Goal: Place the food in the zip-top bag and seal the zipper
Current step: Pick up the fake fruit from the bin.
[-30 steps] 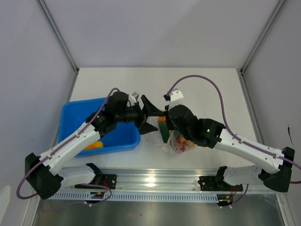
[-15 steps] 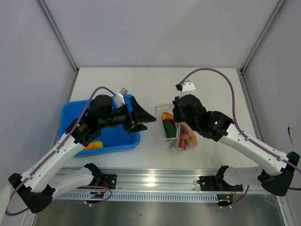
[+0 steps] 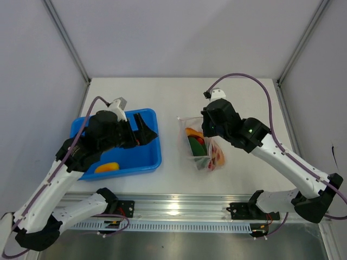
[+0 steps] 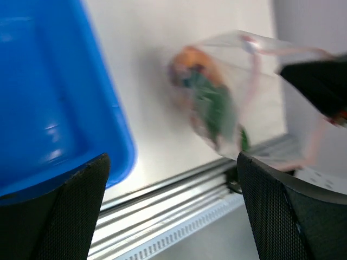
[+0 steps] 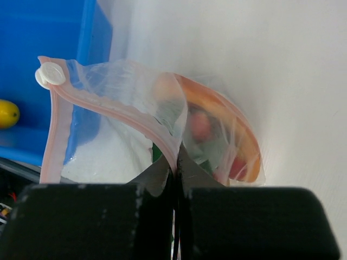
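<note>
The clear zip-top bag [image 3: 202, 150] lies on the white table right of centre, with a green piece [image 3: 194, 146], an orange wedge [image 3: 191, 132] and red tomatoes [image 3: 214, 157] inside. My right gripper [image 3: 208, 131] is shut on the bag's mouth. In the right wrist view the jaws [image 5: 176, 164] pinch the pinkish-red zipper strip [image 5: 111, 110], and the mouth gapes open to the left. My left gripper [image 3: 143, 128] is open and empty above the blue tray's right side; in its wrist view [image 4: 172, 162] the bag [image 4: 211, 103] shows blurred ahead. A yellow-orange piece [image 3: 107, 167] lies in the tray.
The blue tray [image 3: 146, 162] sits at the left, close to the bag. The yellow piece [image 5: 7, 114] and the tray [image 5: 43, 32] also show in the right wrist view. A metal rail [image 3: 179, 208] runs along the near table edge. Grey walls enclose the table.
My left gripper has drawn back left from the bag to above the tray, still open. My right gripper has shifted the bag's mouth up and away, still shut on it.
</note>
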